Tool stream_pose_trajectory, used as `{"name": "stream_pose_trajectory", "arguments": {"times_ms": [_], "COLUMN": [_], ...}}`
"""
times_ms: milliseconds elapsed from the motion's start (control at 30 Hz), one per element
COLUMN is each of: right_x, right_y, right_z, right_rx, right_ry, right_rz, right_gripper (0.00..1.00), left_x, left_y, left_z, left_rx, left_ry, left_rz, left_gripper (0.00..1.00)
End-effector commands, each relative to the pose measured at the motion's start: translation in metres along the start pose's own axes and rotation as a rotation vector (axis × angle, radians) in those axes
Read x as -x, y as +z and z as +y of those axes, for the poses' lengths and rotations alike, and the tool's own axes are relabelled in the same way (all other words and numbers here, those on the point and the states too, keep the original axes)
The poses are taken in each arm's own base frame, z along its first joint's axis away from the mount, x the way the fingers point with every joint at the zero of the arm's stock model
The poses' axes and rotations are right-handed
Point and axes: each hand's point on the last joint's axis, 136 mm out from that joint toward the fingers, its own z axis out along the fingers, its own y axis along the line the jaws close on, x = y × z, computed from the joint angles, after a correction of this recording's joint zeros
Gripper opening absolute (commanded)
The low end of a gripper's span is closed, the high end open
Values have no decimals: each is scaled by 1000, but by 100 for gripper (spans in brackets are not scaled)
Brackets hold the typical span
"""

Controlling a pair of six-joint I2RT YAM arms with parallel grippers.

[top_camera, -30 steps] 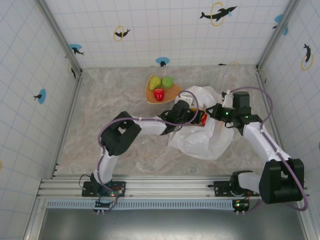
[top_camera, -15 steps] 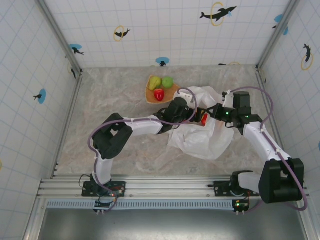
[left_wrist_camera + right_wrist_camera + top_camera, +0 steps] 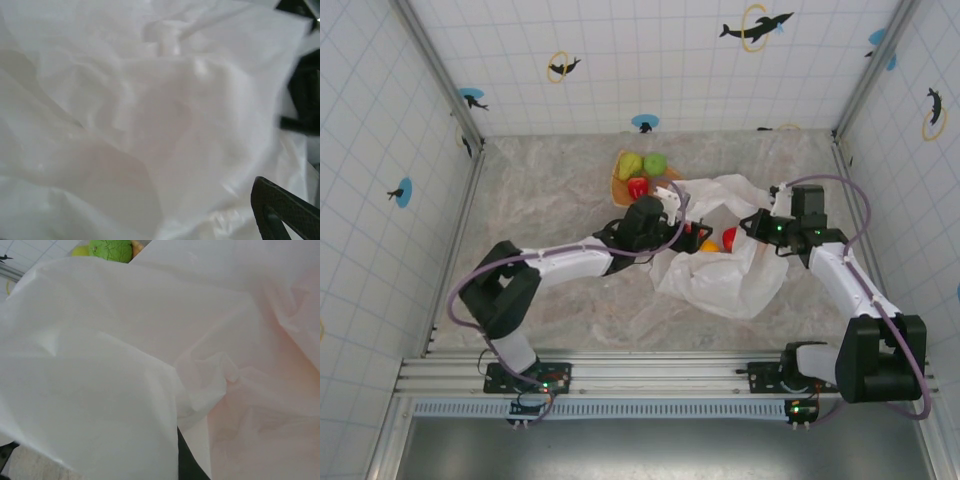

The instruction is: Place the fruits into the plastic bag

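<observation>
Roughly partway. Top view: the plastic bag (image 3: pixel 725 275) lies crumpled on the counter (image 3: pixel 550 200), right of centre, with its mouth facing far-left. An orange fruit (image 3: pixel 709 246) and a red fruit (image 3: pixel 729 238) sit at the mouth, on the film or just inside it; can't tell which. Three remain on the heart-shaped plate (image 3: pixel 620 192), just beyond the bag on the far side: yellow-green fruit (image 3: pixel 631 165), green fruit (image 3: pixel 656 163), second red fruit (image 3: pixel 637 187). The left gripper (image 3: pixel 688 232) is at the mouth's left edge, just beside the orange fruit. The right gripper (image 3: pixel 752 226) is at the right edge, against the film. The fingers are too small here to say spread or clenched on either. Left wrist view: wrinkled bag film close up, one dark finger (image 3: pixel 282 210) at lower right, grip state can't be told. Right wrist view: film draped across, with the green fruit and the yellow-green fruit peeking over its top-left edge. My guess is this arm pinches the rim to hold the mouth open, unconfirmed. Judgement: two of five in or nearly in, three plate picks left.
</observation>
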Motion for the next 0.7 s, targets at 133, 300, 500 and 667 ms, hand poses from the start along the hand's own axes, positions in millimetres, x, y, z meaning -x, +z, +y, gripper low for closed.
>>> {"name": "stream_pose_trajectory", "arguments": {"times_ms": [133,300,500,667], "right_x": [0,0,-2,-1], "right_y": [3,5,5,5], "right_z": [-5,-5,-6,-5], "right_rx": [-8,-1,-4,3], "right_ry": [-2,5,8,10], "right_rz": [5,5,7,6], "right_gripper": [3,3,3,3], "left_x": [-65,-94,-97,-91], "left_y": [-48,-73,-89,-74], "left_z": [2,28,60,79], "left_rx": [-10,88,202,258], "left_ry": [36,14,-86,-176], "left_rz": [183,220,174,196], "left_gripper": [93,93,85,72]}}
